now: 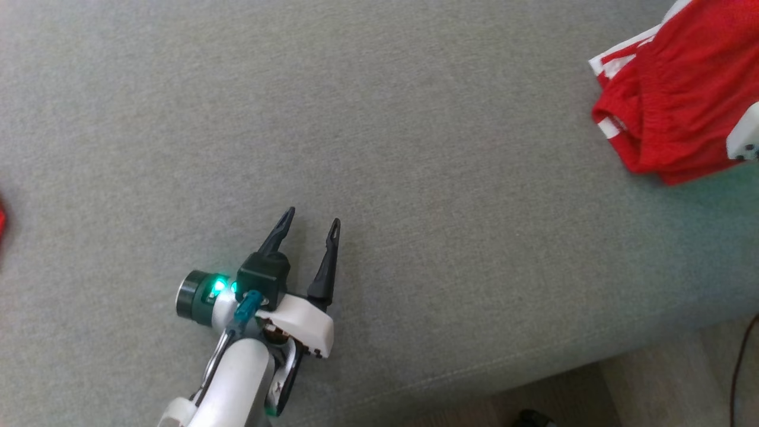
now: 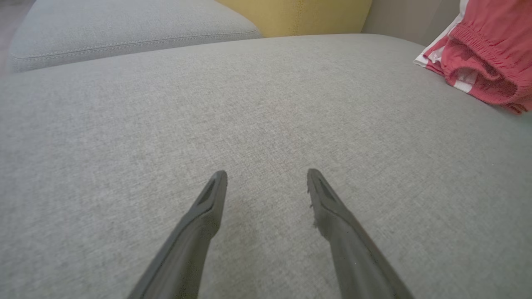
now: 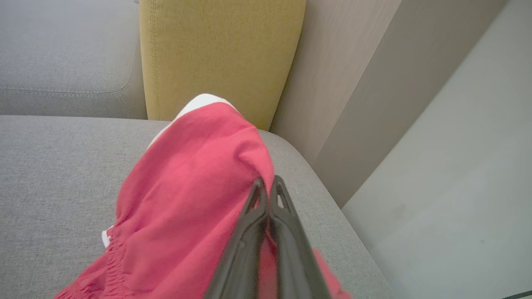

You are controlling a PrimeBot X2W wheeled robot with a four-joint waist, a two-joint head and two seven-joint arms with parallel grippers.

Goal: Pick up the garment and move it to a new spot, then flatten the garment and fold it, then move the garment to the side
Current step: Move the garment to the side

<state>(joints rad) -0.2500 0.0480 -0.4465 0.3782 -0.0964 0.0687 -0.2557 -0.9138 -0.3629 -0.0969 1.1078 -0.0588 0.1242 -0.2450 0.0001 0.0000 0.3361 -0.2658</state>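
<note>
One red garment [image 1: 676, 101] with white stripes lies bunched at the far right end of the grey sofa seat [image 1: 415, 118], close to that corner. The left wrist view shows its gathered waistband [image 2: 486, 62] facing the middle of the seat, a detail the right wrist view also shows. The right wrist view, looking along the cloth [image 3: 187, 199], shows what the head view cuts off: the right tool [image 3: 268, 180] is closed tight, finger against finger. Its tips are pinched on a raised fold at the garment's right side, and red cloth shows in the slit between the fingers lower down. In the head view, a pale casing [image 1: 744, 139] sits at the right edge over the garment.

Well apart, at the near left of the seat, the left tool [image 1: 313, 216] is spread wide with nothing between its fingers. Its own camera shows bare grey fabric in the gap [image 2: 267, 173]. A yellow cushion [image 3: 220, 54] stands behind the seat, beside a beige wall panel [image 3: 353, 83].
</note>
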